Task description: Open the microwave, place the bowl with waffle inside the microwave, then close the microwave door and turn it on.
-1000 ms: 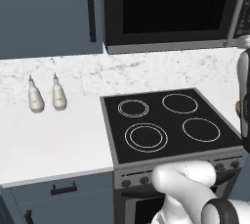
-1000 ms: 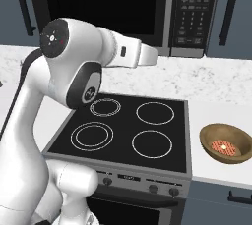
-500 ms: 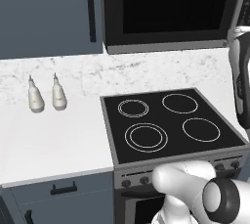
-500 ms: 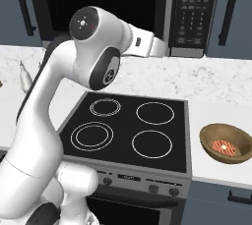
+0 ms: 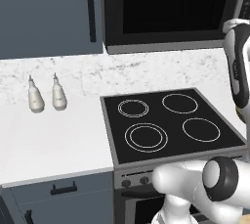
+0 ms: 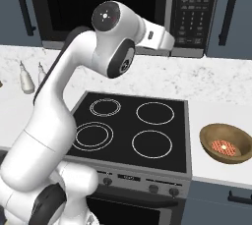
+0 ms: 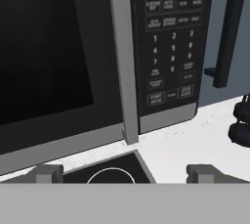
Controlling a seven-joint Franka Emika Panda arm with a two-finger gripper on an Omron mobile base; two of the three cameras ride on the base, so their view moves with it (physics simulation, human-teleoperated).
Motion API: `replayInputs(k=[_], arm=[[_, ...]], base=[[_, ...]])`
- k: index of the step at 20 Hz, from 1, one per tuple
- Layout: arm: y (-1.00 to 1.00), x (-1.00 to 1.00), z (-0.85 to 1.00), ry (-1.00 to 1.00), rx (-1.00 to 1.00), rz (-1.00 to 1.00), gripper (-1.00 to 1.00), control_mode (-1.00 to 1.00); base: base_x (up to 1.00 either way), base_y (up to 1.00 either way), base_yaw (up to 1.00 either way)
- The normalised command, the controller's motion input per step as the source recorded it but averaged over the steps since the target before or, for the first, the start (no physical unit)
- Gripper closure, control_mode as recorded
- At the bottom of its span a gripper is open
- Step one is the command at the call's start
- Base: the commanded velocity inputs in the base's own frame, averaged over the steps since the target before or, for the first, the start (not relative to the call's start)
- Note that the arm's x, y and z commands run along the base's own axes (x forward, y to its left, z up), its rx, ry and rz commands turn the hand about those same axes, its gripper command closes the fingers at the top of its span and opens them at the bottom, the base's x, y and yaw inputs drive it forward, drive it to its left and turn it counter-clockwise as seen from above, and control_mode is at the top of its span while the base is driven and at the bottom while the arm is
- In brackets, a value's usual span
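Note:
The microwave (image 5: 171, 8) hangs shut over the stove, its dark glass microwave door (image 6: 98, 3) closed and the button panel (image 6: 194, 8) on its right. In the hand view the door's grey right edge (image 7: 122, 56) stands just left of the panel (image 7: 171, 47). My gripper (image 7: 125, 174) is open, its fingertips (image 7: 49, 173) wide apart with nothing between them, aimed at the microwave's lower front a short way off. My raised arm (image 6: 113, 37) reaches toward it. The tan bowl (image 6: 226, 143) with the waffle sits on the counter right of the stove.
A black stovetop (image 5: 171, 123) with four rings lies under the arm. Two small bottles (image 5: 46, 95) stand on the marble counter to the left. Blue-grey cabinets (image 5: 44, 12) flank the microwave, one with a dark vertical handle (image 7: 229, 27) right of the panel.
The arm has lifted and swung its hand up and to the right, closer to the microwave's front. The gripper stays open. The bowl and the door have not moved.

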Motion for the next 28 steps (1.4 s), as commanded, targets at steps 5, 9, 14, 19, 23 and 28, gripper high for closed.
replayInputs(k=[5,9,14,19,23,28], arm=[[-0.27,0.42,0.0,0.0,0.0,0.01,-1.0,-1.0],[-0.25,0.38,-0.01,0.0,0.0,0.04,-1.0,-1.0],[-0.2,0.37,-0.08,0.0,0.0,0.05,-1.0,-1.0],[-0.04,0.49,-0.21,0.0,0.0,0.07,-1.0,-1.0],[-0.03,0.52,-0.17,0.0,0.0,0.07,-1.0,-1.0],[-0.2,0.46,-0.18,0.0,0.0,0.06,-1.0,-1.0]], base=[[0.0,0.0,0.0],[0.0,0.0,0.0],[0.0,0.0,0.0],[0.0,0.0,0.0],[0.0,0.0,0.0],[0.0,0.0,0.0]])
